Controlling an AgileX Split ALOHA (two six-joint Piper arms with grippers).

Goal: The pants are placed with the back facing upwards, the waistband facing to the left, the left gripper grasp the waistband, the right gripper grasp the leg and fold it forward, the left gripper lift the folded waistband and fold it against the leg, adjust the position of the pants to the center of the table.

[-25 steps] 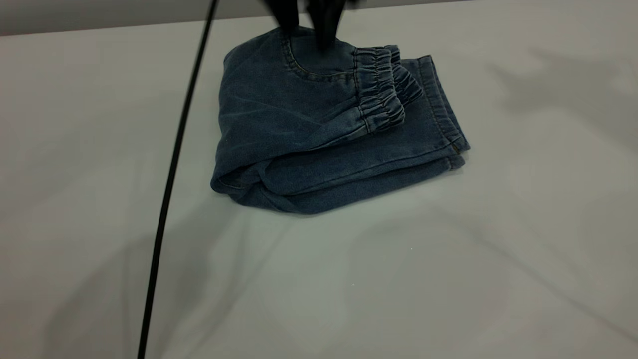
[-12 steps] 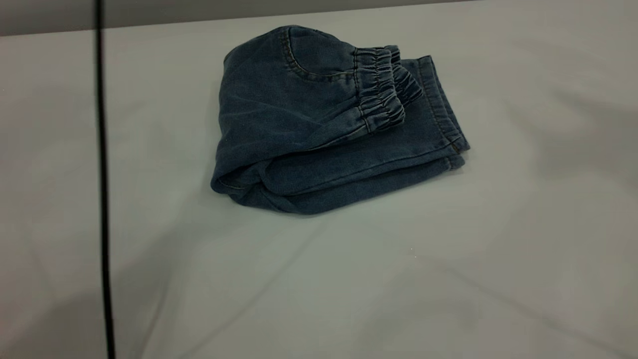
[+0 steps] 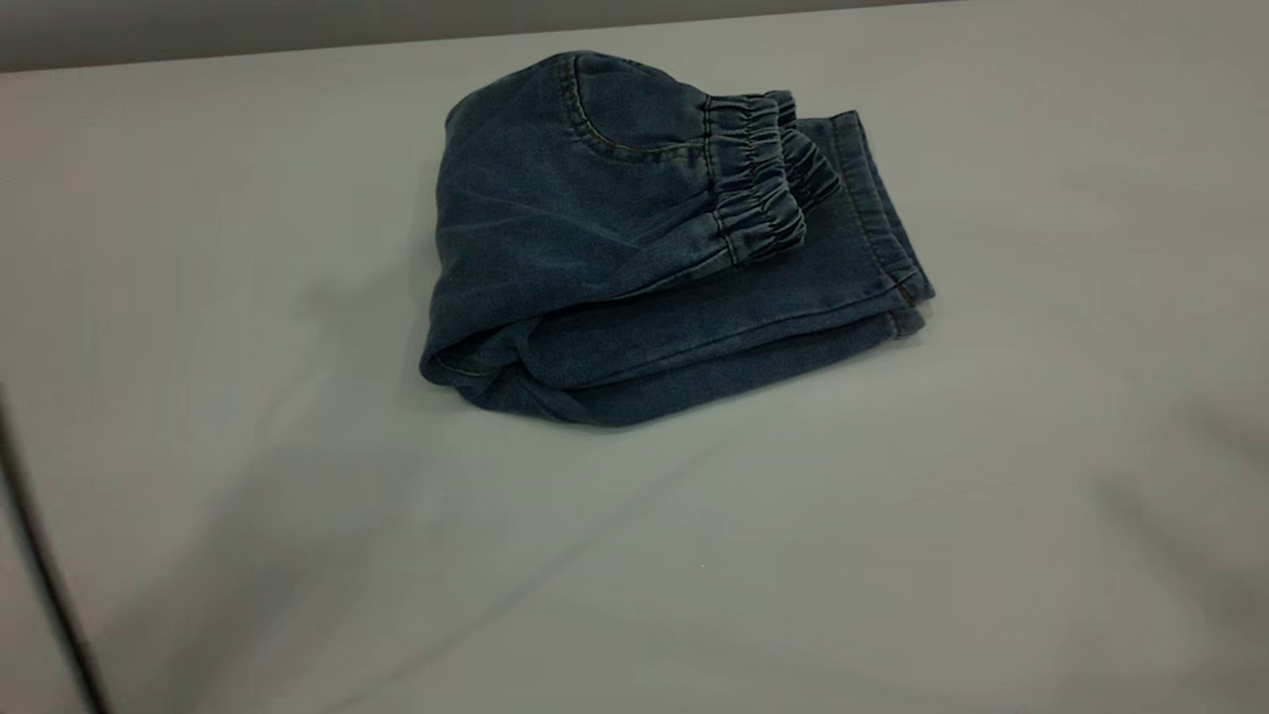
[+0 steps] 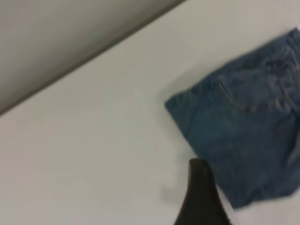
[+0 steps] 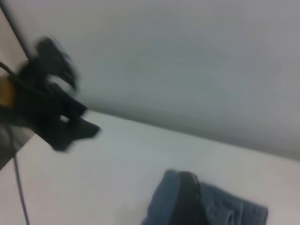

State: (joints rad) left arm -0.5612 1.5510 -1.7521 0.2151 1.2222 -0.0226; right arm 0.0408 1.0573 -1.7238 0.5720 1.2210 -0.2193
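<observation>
Where the worktop (image 3: pixel 198 297) meets the left edge of the outside view, a thin dark cable (image 3: pixel 45 585) slants across the near corner. Neither arm shows in that view. In the left wrist view, the left end effector (image 4: pixel 201 192) shows only as one black tip. It hangs above bare worktop just beside a corner of the pants (image 3: pixel 634 258) and does not touch them. It is partly open.

The pants lie folded in a thick, small bundle, a little past the middle of the worktop toward the far edge. The stretchy waistband (image 3: pixel 758 188) is folded over on top and points right. It lies on the leg (image 3: pixel 872 218), whose stitched hem sticks out past it on the right. A curved pocket seam (image 3: pixel 615 134) shows on the top layer. Nothing holds the pants.

In the right wrist view, the right end effector (image 5: pixel 187 197) is a dark blurry shape in front of the pants. It is partly open.
</observation>
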